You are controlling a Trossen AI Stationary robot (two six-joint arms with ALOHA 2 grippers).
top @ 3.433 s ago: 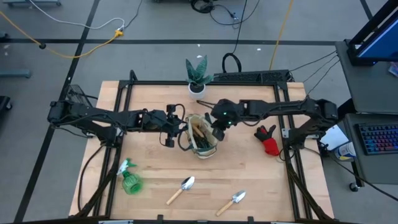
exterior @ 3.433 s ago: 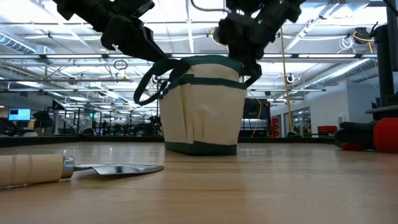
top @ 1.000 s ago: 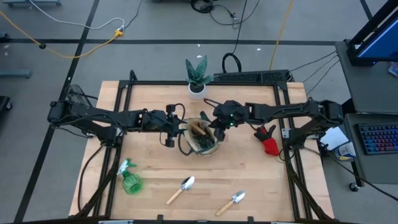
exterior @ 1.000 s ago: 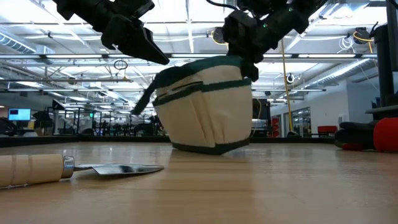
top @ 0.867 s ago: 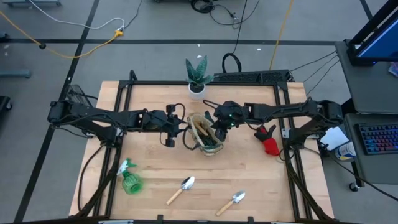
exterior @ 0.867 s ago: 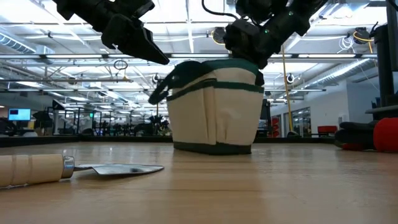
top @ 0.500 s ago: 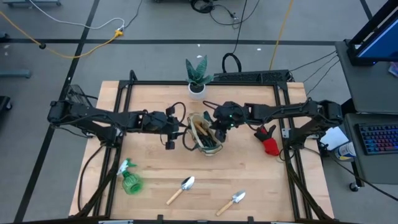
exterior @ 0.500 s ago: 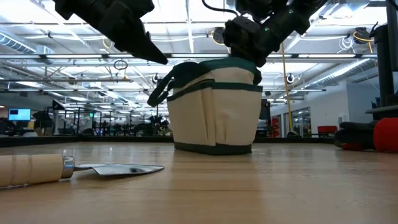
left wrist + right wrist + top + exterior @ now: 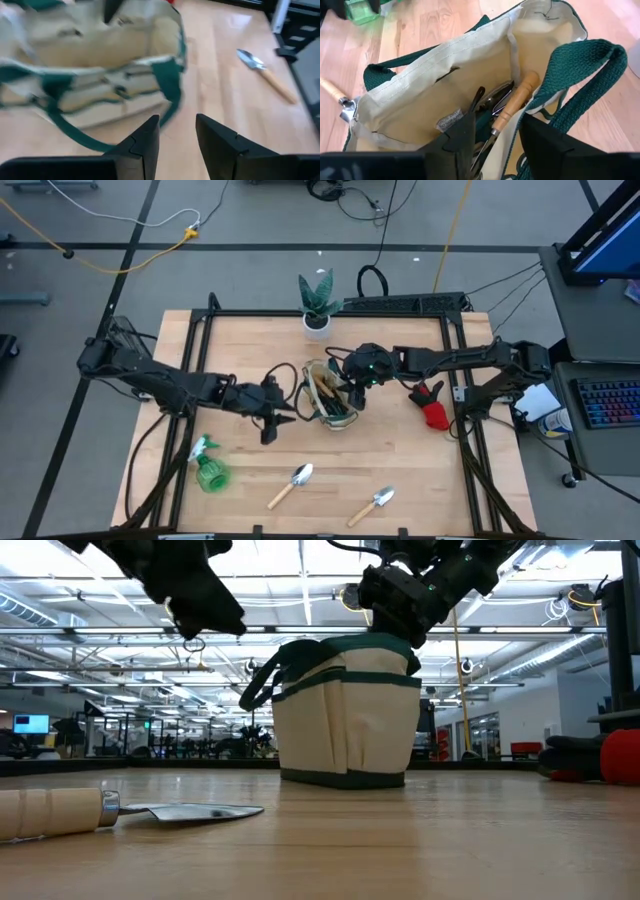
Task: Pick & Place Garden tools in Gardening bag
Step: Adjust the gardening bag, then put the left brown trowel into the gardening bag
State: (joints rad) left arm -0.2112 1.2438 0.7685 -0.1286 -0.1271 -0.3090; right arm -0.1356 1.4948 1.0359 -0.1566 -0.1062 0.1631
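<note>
The small beige canvas bag with dark green trim (image 9: 330, 397) stands upright near the middle of the pale wooden table (image 9: 400, 470). Inside it lie a wooden-handled tool (image 9: 512, 107) and dark-handled pruners (image 9: 479, 107). A second ago the bag was tipped up and the right gripper (image 9: 352, 391) was pinched on its rim. Now the bag sits flat again, and that gripper's fingers have opened and hold nothing, hovering at the bag's 3 o'clock edge. So the bag looks ready for more tools.

The left gripper (image 9: 272, 418) has moved away to the bag's 8 o'clock, fingers apart and empty.

Still out are two silver trowels (image 9: 292, 484) at 6 o'clock, a green spray bottle (image 9: 209, 471) at 8 o'clock, and a small red item (image 9: 434, 413) at 3 o'clock.

A small white tag (image 9: 449, 121) is sewn inside the bag, but its writing cannot be read.
</note>
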